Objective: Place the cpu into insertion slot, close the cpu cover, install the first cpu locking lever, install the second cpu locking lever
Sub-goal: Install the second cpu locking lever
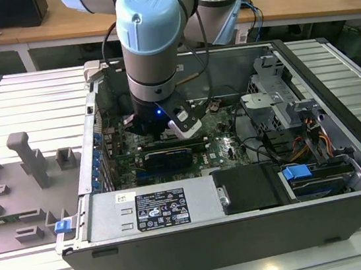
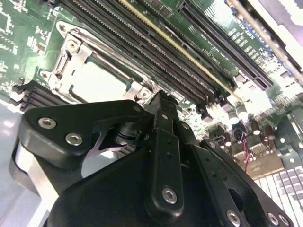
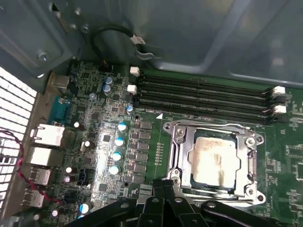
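Observation:
The cpu (image 3: pixel 215 158), pale and square, lies flat in the insertion slot (image 3: pixel 176 142) on the green motherboard. The cpu cover (image 3: pixel 250 163), a silvery frame with a square window, lies down over it. A thin metal lever (image 3: pixel 203 126) runs along the socket edge beside the memory slots. My gripper (image 3: pixel 163 184) is shut with nothing between its black fingers, its tips just off the socket's near corner. In the second wrist view the gripper (image 2: pixel 161 100) sits right beside the cover (image 2: pixel 71 52) and the cpu (image 2: pixel 97 85). In the exterior view the gripper (image 1: pixel 159 128) reaches down inside the computer case.
Long black memory slots (image 3: pixel 203 94) run beside the socket. Capacitors (image 3: pixel 116 156) and rear ports (image 3: pixel 45 137) lie on its other side. A long black card (image 1: pixel 170 156), the power supply (image 1: pixel 153 208) and a drive cage (image 1: pixel 276 105) crowd the case. Grey fixtures (image 1: pixel 27 162) stand at the exterior view's left.

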Controlling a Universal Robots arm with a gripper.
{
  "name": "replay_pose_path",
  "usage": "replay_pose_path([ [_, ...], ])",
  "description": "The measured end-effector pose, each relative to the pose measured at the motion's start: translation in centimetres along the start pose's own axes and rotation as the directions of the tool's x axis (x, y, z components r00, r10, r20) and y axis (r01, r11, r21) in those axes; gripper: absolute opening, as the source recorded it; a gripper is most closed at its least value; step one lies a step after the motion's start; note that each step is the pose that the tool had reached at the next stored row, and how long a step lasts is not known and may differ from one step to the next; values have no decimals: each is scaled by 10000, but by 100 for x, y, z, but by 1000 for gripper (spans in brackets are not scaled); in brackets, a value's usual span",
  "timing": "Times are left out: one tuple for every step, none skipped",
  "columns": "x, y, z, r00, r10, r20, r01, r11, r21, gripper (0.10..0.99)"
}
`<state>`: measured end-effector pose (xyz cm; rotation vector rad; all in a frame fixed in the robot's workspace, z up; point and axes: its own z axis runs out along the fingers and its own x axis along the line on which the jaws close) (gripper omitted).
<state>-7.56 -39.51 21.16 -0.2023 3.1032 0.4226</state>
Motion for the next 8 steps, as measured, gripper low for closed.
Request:
replay_pose_path([
  [-1, 7, -25, 10000, 0, 0, 0, 10000, 0, 106],
  [-2, 14, -46, 10000, -1, 0, 1, 10000, 0, 106],
  [-3, 27, -92, 10000, -1, 0, 1, 10000, 0, 106],
  [-3, 33, -114, 10000, 0, 0, 0, 10000, 0, 106],
  [-3, 38, -131, 10000, 0, 0, 0, 10000, 0, 106],
  [-3, 42, -147, 10000, 0, -1, 0, 10000, 0, 106],
  [-3, 45, -157, 10000, 0, 0, 0, 10000, 0, 106],
  [-4, 48, -166, 10000, 0, 1, 0, 10000, -2, 106],
])
